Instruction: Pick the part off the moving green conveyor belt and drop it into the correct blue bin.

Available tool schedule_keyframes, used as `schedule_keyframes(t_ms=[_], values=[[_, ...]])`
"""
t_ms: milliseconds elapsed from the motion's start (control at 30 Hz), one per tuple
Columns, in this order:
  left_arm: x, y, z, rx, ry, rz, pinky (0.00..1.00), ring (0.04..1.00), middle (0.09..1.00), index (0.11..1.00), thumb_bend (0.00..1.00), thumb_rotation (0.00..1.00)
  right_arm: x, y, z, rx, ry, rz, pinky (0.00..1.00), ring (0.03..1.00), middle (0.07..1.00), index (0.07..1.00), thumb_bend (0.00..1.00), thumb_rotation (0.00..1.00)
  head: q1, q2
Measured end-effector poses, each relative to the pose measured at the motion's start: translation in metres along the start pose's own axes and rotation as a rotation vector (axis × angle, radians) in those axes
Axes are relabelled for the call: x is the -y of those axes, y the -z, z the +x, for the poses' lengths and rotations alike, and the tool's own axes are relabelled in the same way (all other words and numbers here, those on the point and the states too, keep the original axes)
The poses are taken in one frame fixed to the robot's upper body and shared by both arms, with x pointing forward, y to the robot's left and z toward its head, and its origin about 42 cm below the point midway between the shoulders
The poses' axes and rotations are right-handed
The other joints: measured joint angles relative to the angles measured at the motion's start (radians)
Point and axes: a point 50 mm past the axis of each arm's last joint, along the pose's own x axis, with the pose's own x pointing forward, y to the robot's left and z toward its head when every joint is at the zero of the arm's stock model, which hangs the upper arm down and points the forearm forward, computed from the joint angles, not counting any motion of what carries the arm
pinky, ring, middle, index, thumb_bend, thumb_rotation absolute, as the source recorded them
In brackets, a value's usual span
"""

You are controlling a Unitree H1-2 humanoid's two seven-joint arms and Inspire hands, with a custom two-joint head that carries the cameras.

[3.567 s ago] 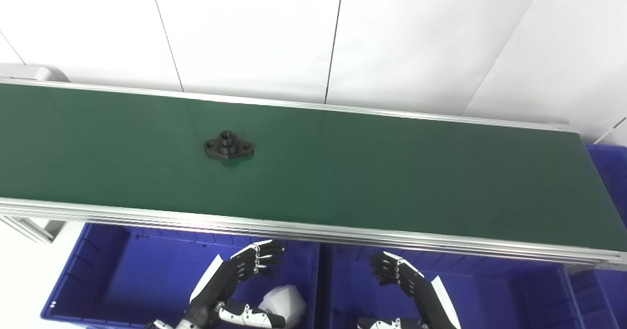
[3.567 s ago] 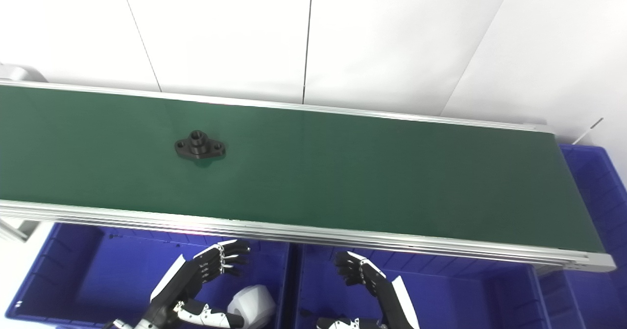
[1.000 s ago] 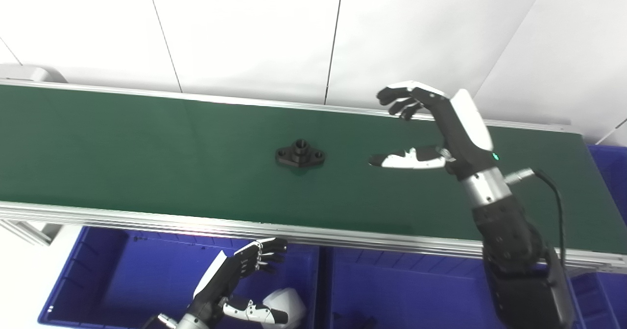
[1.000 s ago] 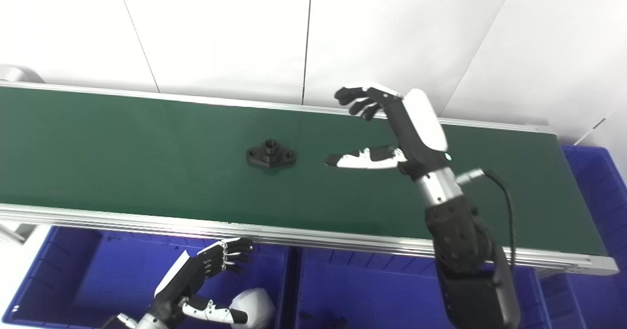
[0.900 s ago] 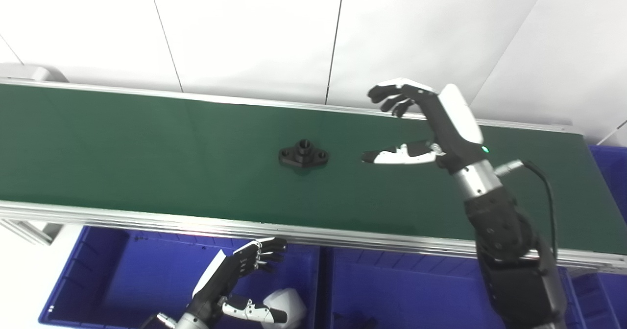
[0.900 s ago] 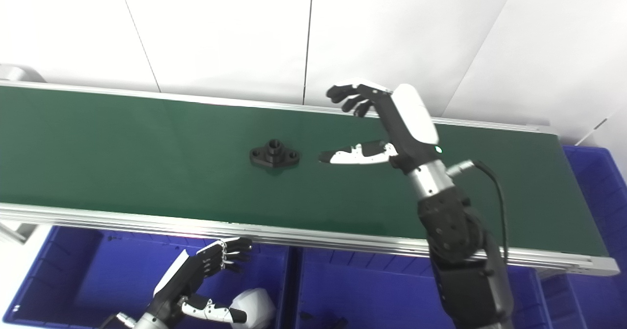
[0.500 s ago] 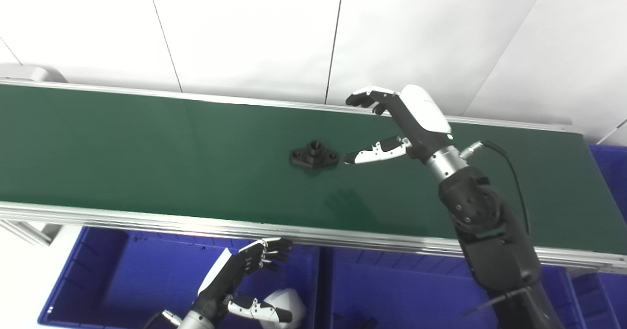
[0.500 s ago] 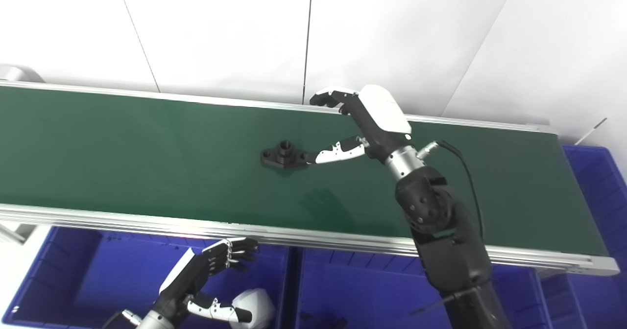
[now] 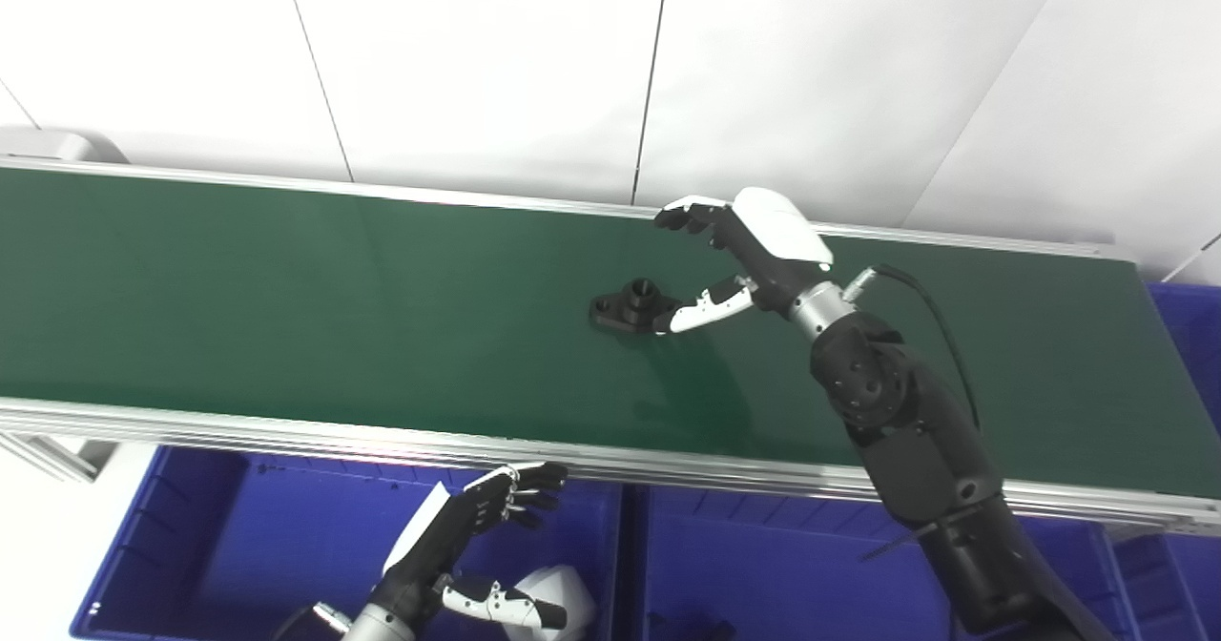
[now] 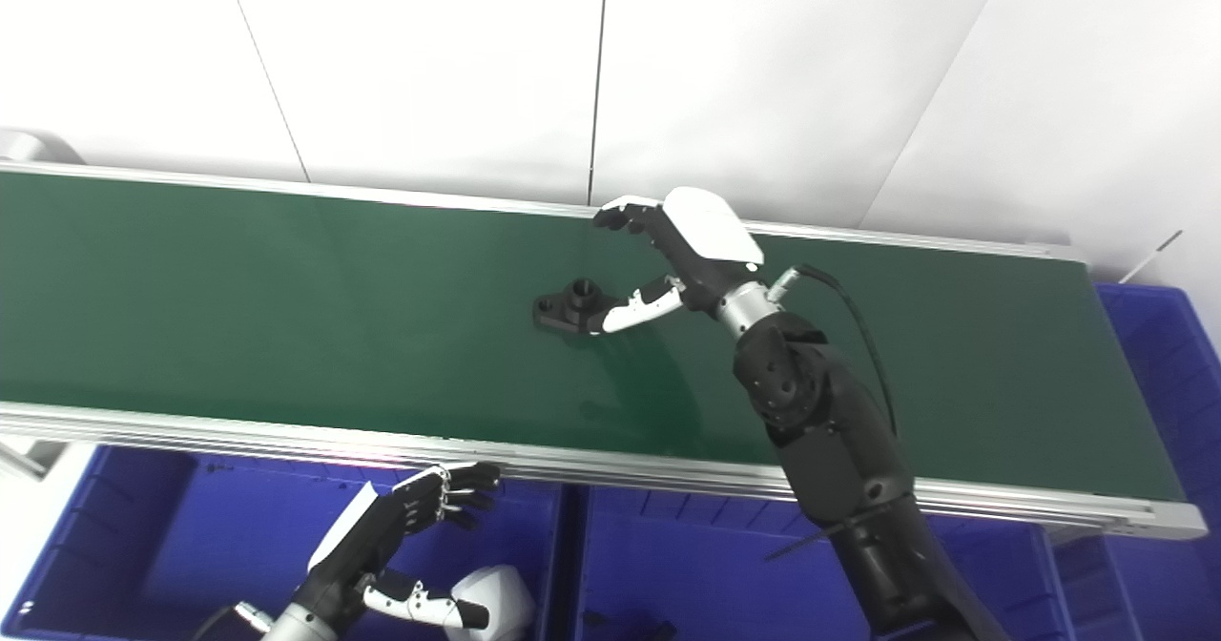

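Observation:
A black flanged part [image 9: 630, 304] with a raised round boss lies on the green conveyor belt [image 9: 286, 307] near its middle. My right hand [image 9: 739, 259] is open and low over the belt, just right of the part. Its thumb tip overlaps the part's right end; its fingers arch above the belt's far side. My left hand [image 9: 477, 527] is open and empty over the left blue bin [image 9: 191, 546], below the belt's near rail. In the right eye view the part [image 10: 572, 309] and right hand [image 10: 682, 255] show the same.
A second blue bin [image 9: 792, 574] sits below the belt to the right, with small dark parts at its bottom. A third blue bin [image 9: 1188, 336] stands at the belt's right end. A white rounded object [image 9: 558, 598] lies in the left bin. White wall panels stand behind.
The part has ridden rightward on the belt. My right hand has come down and leftward until its thumb reaches the part's right end. My left hand has stayed put.

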Motion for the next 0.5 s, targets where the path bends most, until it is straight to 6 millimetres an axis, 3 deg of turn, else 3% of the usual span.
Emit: schedule_keyframes(t_ms=[100, 500], values=[[0.0, 0.0, 0.0, -0.001, 0.004, 0.002, 0.64, 0.712, 0.774, 0.766, 0.84, 0.12, -0.005, 0.006, 0.003, -0.017, -0.039, -0.044, 0.68, 0.798, 0.837, 0.762, 0.93, 0.28, 0.0, -0.003], [0.002, 0.0, 0.001, 0.001, 0.007, 0.002, 0.64, 0.715, 0.772, 0.767, 0.84, 0.12, -0.018, 0.019, 0.007, -0.057, -0.13, -0.111, 0.66, 0.766, 0.768, 0.751, 0.91, 0.25, 0.005, 0.002]])
